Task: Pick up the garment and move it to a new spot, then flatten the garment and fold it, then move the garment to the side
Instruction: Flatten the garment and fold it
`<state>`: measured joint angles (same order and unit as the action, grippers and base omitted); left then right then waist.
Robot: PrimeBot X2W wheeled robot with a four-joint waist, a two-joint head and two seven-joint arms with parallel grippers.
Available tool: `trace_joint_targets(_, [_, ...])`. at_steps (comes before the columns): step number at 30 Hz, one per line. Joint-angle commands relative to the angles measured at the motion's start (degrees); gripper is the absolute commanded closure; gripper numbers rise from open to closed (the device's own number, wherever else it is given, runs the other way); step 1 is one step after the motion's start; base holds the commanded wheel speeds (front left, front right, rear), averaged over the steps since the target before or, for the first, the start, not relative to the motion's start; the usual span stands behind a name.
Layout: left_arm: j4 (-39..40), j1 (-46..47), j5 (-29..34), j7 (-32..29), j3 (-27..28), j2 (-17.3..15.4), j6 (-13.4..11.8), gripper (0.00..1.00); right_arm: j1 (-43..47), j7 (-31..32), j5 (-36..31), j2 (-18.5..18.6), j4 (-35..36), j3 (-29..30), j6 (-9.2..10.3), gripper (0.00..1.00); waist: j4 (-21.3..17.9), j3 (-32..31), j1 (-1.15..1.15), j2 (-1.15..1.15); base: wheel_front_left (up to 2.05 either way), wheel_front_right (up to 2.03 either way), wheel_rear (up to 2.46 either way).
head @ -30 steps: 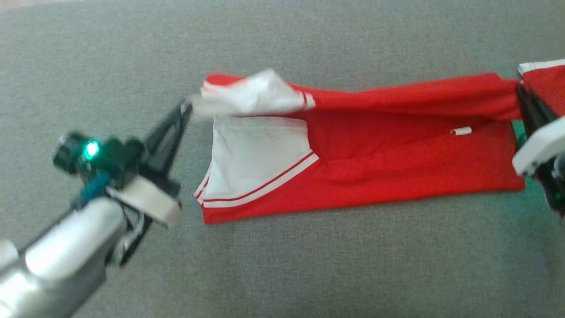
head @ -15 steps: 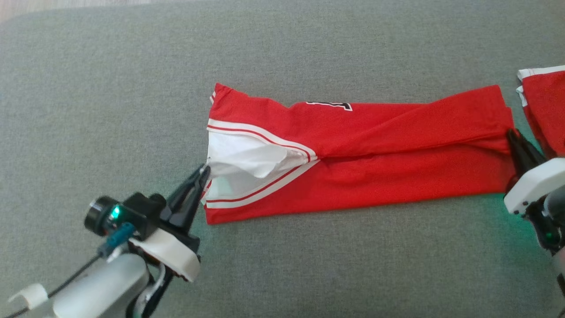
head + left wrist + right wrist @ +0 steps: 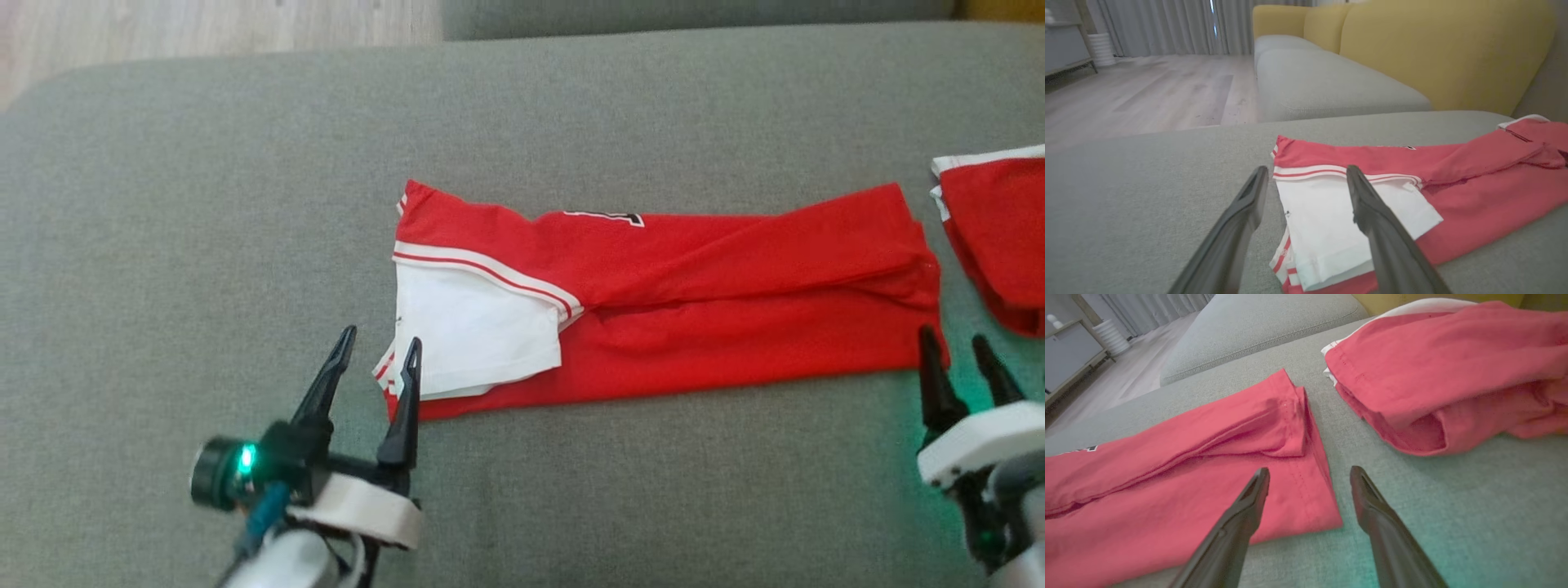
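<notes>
Counting two red pieces of clothing on the grey couch seat (image 3: 204, 204). Finding the garment (image 3: 694, 327) lying flat across the middle of the seat, folded into one long strip with one white panel (image 3: 473, 327) at its left end. Seeing a second garment (image 3: 996, 237) lying bunched just past the strip's right end, apart from it. Gripping nothing with either of the two tools. Hovering with the left gripper (image 3: 383, 336) at the near left corner, two fingers spread, one over the white panel and one over bare seat. Hovering with the right gripper (image 3: 951, 335) at the near right corner, two fingers likewise spread.
</notes>
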<state>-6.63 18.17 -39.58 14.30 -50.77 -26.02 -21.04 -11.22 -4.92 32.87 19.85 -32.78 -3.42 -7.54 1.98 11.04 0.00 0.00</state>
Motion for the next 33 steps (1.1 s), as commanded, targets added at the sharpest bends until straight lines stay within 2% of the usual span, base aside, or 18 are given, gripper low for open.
trace_joint_targets(1, [3.35, -2.47, 3.55, 0.69, 5.93, 1.18, -2.16, 0.0, 0.83, -1.26, -1.17, -0.97, 2.63, 1.22, 0.05, 0.0, 0.41, -1.1, 0.0, 0.0, 0.0, 0.0, 0.0])
trace_joint_targets(4, [6.03, -7.43, 8.81, 0.69, 10.08, 4.77, -3.98, 0.0, 1.13, -1.89, -2.6, -3.51, 3.05, 5.1, 0.05, 0.0, 1.11, -1.86, 0.0, 0.0, 0.0, 0.0, 0.0])
trace_joint_targets(8, [8.5, -12.65, 15.17, 0.69, 13.37, 9.39, -4.23, 0.0, -0.87, -1.54, -4.93, -6.58, 1.37, 11.39, 0.05, 0.0, 2.96, -2.52, 0.0, 0.0, 0.0, 0.0, 0.0])
trace_joint_targets(13, [9.8, -15.72, 20.53, 0.69, 14.88, 12.89, -2.9, 0.0, -4.2, 0.62, -8.68, -7.7, -1.98, 16.2, 0.05, 0.0, 5.45, -2.52, 0.0, 0.0, 0.0, 0.0, 0.0])
trace_joint_targets(20, [10.23, -18.18, 26.18, 0.7, 17.46, 16.4, -0.06, 0.0, -9.76, 3.56, -16.12, -7.93, -10.93, 25.91, 0.05, 0.0, 8.91, -1.67, 0.0, 0.0, 0.0, 0.0, 0.0])
trace_joint_targets(25, [9.67, -18.8, 28.42, 0.7, 19.42, 17.92, 2.05, 0.0, -11.93, 7.62, -17.48, -9.53, -16.49, 27.64, 0.05, 0.0, 9.7, -1.36, 0.0, 0.0, 0.0, 0.0, 0.0])
trace_joint_targets(26, [9.58, -18.96, 28.76, 0.7, 19.85, 18.19, 2.33, 0.0, -12.15, 8.5, -16.92, -10.02, -17.17, 27.41, 0.05, 0.09, 9.71, -1.4, 0.0, 0.0, 0.0, 0.0, 0.0])
trace_joint_targets(27, [9.49, -19.14, 29.04, 0.7, 20.27, 18.46, 2.62, 0.0, -12.28, 9.0, -16.22, -10.43, -17.54, 27.07, 0.05, 0.52, 9.67, -1.49, 0.0, 0.0, 0.0, 0.0, 0.0])
trace_joint_targets(28, [9.27, -19.53, 29.55, 0.7, 21.13, 18.96, 3.11, 0.0, -12.11, 8.94, -15.17, -10.8, -17.52, 26.02, 0.05, 1.0, 9.41, -1.85, 0.0, 0.0, 0.0, 0.0, 0.0])
trace_joint_targets(33, [8.75, -20.59, 30.79, 0.7, 22.77, 19.77, 4.3, 0.0, -10.67, 5.95, -13.19, -9.75, -15.41, 23.47, 0.05, 1.0, 8.09, -3.16, 0.0, 0.0, 0.0, 0.0, 0.0])
